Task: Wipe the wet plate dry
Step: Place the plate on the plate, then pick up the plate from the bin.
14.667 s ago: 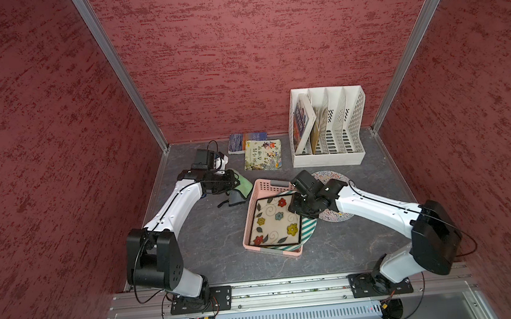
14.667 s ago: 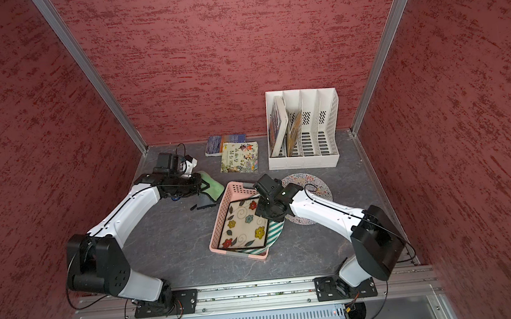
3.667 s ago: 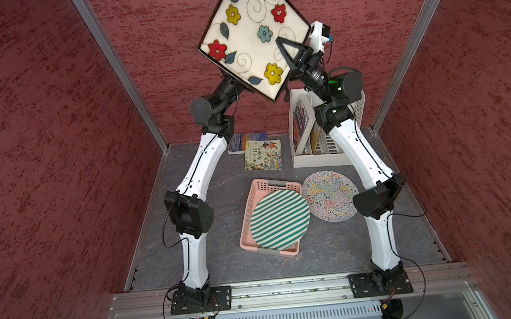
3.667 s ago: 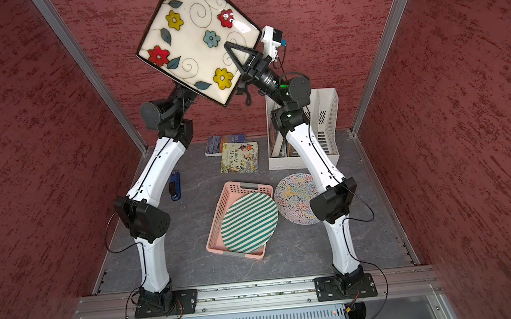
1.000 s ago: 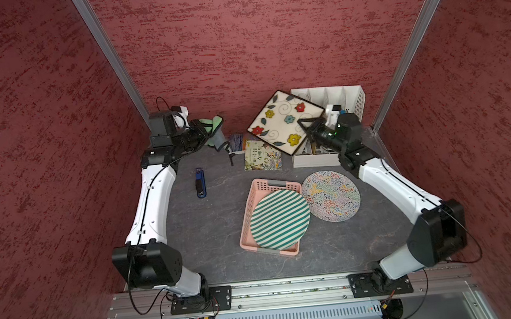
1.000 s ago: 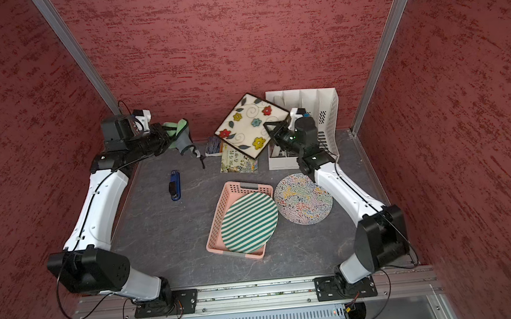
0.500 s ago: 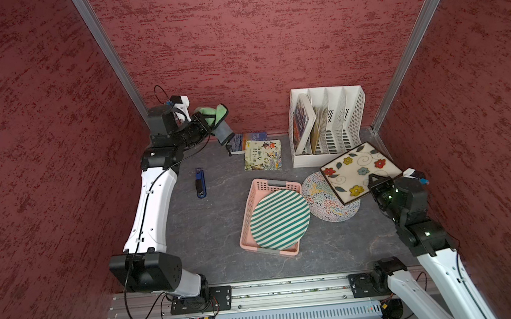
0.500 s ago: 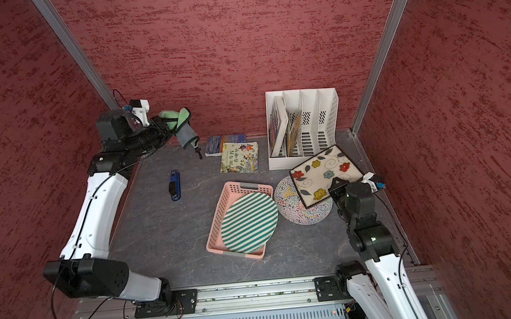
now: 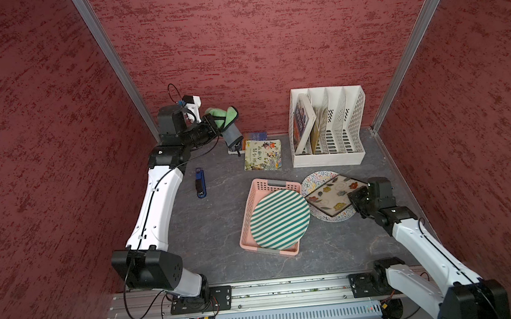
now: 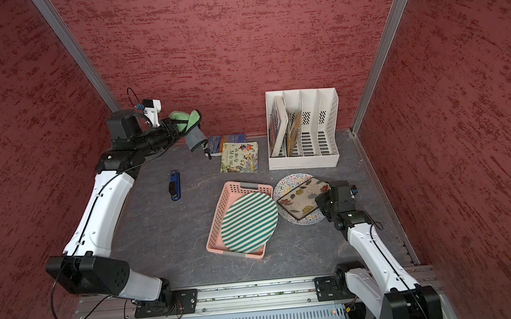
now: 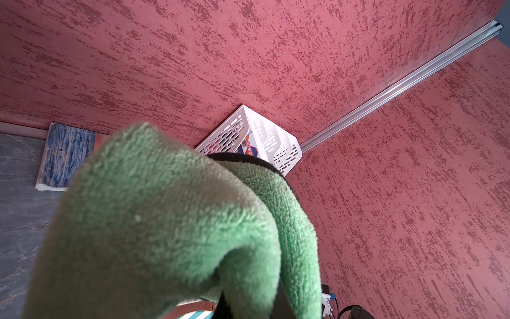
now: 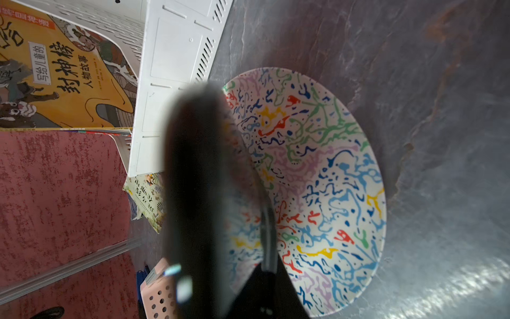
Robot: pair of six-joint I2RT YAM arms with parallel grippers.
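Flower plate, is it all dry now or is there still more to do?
Looks done: wiping seems over, since the left gripper holds the cloth up, far from the flower plate. In hand: the right gripper grips that plate low over the speckled plate. To do: let go. Dryness doesn't show.

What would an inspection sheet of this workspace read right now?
Surface: grey stone-look tabletop.
Job's things: floral plate held by one edge above the speckled plate, contact unclear; green cloth raised near the back wall.
Clutter: striped plate in pink basket; blue stapler; illustrated book and blue book lying flat; file rack holding books.
Grippers: left gripper shut on green cloth; right gripper shut on floral plate.
Cables: black cable looping at left wrist.
Surroundings: red textured walls; metal rail in front.
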